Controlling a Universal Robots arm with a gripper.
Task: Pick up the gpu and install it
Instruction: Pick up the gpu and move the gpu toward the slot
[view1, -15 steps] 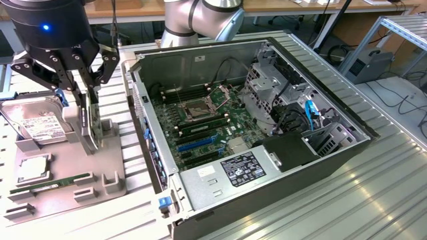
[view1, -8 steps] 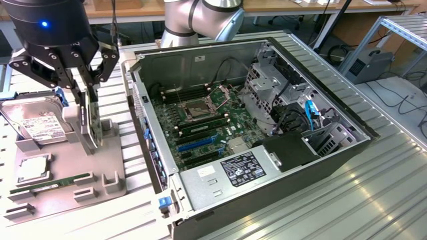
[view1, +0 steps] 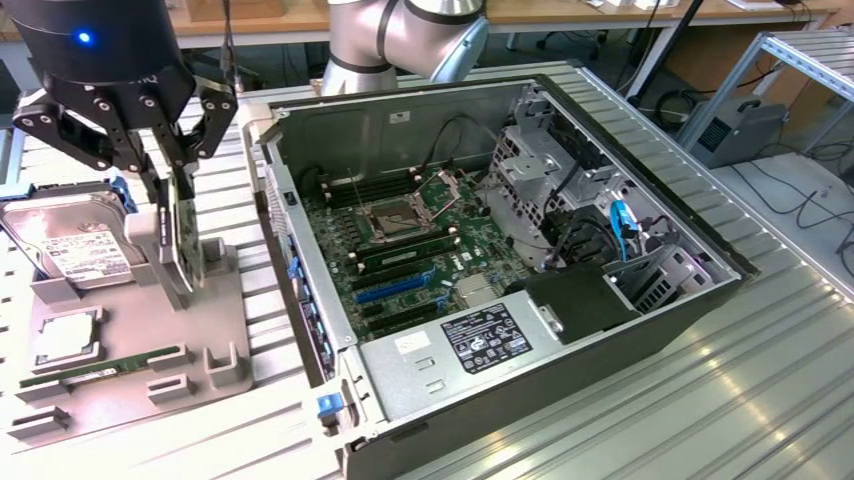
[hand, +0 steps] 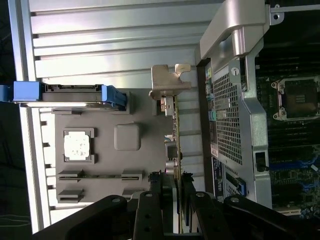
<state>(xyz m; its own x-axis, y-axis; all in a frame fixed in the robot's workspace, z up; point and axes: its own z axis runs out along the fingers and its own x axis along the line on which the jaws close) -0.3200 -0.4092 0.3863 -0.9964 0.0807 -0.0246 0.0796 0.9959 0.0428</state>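
The gpu (view1: 183, 245) is a thin dark card held on edge above the grey holder tray (view1: 230, 300), at the exterior view's left. In the wrist view I see the gpu (hand: 175, 135) edge-on, with its silver bracket (hand: 167, 82) at the end away from the gripper. My gripper (view1: 178, 195) hangs straight over it. The black fingers (hand: 161, 192) press against both faces of the card's near end, so the gripper (hand: 176, 176) is shut on it. The card's lower edge is clear of the tray.
The tray holds a silver hard drive (view1: 74, 250), a CPU (view1: 64, 338) and a green memory stick (view1: 114, 362). The open computer case (view1: 627, 300) lies beside it at the exterior view's right, with the motherboard socket (view1: 400, 215), blue slots (view1: 394, 285) and power supply (view1: 481, 340) inside.
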